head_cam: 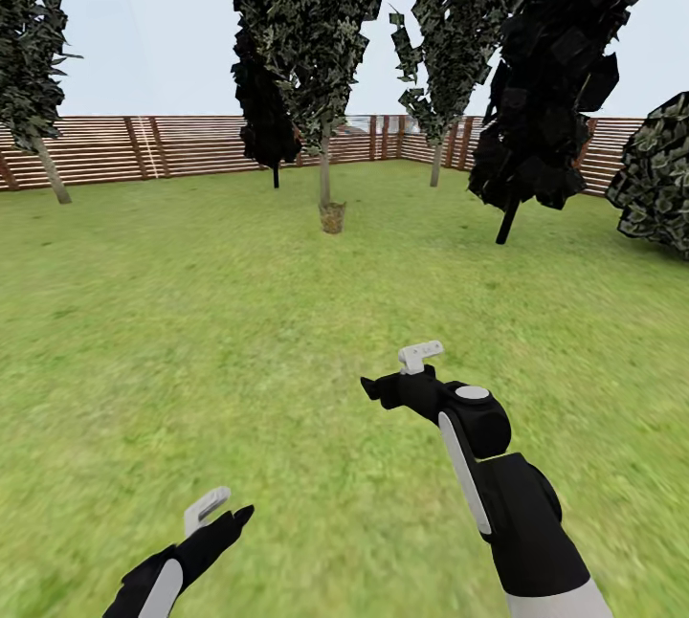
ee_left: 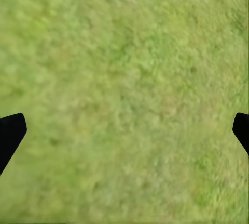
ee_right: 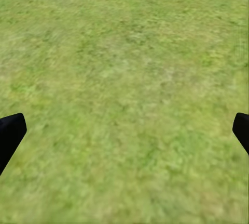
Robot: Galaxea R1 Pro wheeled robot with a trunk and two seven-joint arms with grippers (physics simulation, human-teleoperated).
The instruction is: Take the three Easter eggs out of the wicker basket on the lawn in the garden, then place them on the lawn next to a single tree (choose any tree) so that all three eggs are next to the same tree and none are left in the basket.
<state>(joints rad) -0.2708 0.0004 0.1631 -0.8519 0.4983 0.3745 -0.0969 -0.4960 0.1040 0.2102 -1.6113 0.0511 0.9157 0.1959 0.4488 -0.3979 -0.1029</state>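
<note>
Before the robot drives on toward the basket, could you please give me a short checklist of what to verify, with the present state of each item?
1. Basket in sight: ok, it stands far ahead on the lawn, at the foot of a pale-trunked tree.
2. Path to it: ok, plain grass between.
3. Left tool free: ok, fingers wide apart, grass between them.
4. Right tool free: ok, fingers wide apart, grass between them.
5. Eggs in basket: cannot tell, too far to see inside.
6. Basket within reach: not ok, judging by the grass between.
</note>
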